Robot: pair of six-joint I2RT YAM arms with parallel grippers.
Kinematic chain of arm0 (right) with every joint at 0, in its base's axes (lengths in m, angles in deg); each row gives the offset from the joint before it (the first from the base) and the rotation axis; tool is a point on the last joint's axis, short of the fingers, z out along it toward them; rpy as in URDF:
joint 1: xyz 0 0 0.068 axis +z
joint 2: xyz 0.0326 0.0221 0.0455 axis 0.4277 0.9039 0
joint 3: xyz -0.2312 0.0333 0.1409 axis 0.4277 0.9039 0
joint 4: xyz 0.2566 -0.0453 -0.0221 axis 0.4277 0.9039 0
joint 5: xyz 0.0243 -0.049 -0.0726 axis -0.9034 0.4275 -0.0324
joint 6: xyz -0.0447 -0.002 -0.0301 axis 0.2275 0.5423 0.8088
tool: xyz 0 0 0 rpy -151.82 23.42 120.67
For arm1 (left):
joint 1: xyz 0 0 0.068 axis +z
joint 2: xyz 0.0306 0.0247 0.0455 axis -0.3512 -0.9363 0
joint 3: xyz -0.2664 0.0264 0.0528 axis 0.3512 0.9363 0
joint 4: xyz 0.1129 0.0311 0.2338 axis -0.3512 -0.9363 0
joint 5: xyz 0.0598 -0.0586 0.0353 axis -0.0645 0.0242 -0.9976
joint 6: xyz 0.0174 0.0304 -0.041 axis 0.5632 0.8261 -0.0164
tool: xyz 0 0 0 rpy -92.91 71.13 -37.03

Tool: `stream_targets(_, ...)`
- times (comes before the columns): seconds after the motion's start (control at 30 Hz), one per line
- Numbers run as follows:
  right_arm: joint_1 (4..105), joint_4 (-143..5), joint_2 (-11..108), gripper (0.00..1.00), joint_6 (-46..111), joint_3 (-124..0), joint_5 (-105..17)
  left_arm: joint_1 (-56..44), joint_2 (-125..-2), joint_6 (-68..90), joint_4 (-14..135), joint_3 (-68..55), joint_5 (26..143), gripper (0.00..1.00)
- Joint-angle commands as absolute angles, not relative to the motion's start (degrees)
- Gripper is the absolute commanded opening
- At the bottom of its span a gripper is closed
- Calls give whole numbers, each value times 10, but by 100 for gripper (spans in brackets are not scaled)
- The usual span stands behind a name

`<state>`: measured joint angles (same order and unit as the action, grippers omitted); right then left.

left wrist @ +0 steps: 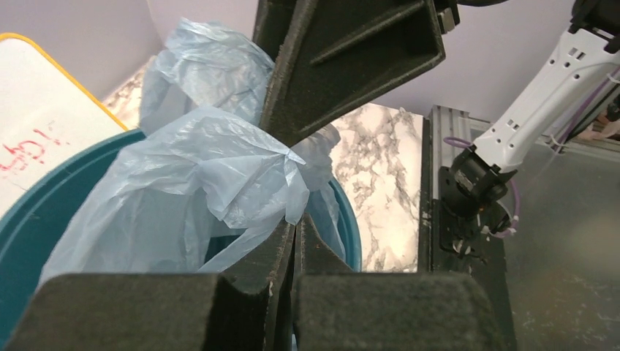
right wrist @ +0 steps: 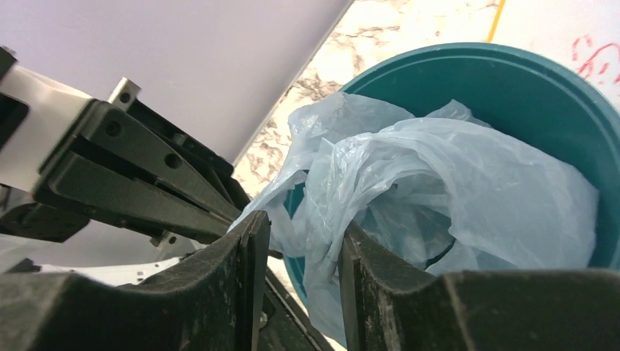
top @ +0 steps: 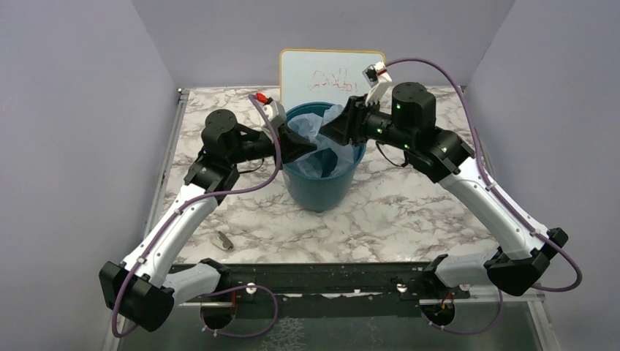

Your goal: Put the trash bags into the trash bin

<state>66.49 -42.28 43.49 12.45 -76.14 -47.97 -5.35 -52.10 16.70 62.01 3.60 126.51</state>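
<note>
1. Overhead cam: the round teal-blue plastic trash bin (top: 319, 183) sits mid-table on the marble-pattern tabletop (top: 409, 212), right in front of a small whiteboard (top: 322, 73) with red scribble on it that I can't read. The crinkly, translucent light-blue trash bag (top: 329, 150) is stuffed in the bin, with some poking above the rim. The left gripper (top: 298, 146) and right gripper (top: 342, 128) meet over the opening.

2. Left wrist cam: its fingers (left wrist: 281, 256) are pressed together, pinching a fold of the bag (left wrist: 197, 175) above the bin (left wrist: 44, 212). Red marks on the whiteboard (left wrist: 44, 124) are still not legible.

3. Right wrist cam: its fingers (right wrist: 248, 248) sit slightly apart with bag (right wrist: 439, 183) plastic running between them; can't tell if they're actually gripping it. The bin (right wrist: 526, 80) rim curves behind.
</note>
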Motion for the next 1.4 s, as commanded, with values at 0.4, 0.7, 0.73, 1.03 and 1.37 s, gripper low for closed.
stream_targets(0.4, 665, -535, 459, 11, 29, -732, -604, -55, -516, 166, 591, 46, 1317, 8)
stream_targets(0.7, 665, -518, 460, 1, 54, -731, -582, -55, -503, 143, 609, 57, 1282, 51)
stream_targets(0.73, 665, -517, 460, 1, 55, -730, -580, -55, -503, 136, 616, 59, 1278, 58)
stream_targets(1.03, 665, -504, 467, 1, 76, -739, -571, -55, -508, 35, 770, 81, 1246, 70)
stream_targets(1.37, 665, -483, 469, 2, 95, -756, -537, -54, -516, 51, 747, 84, 1214, 44)
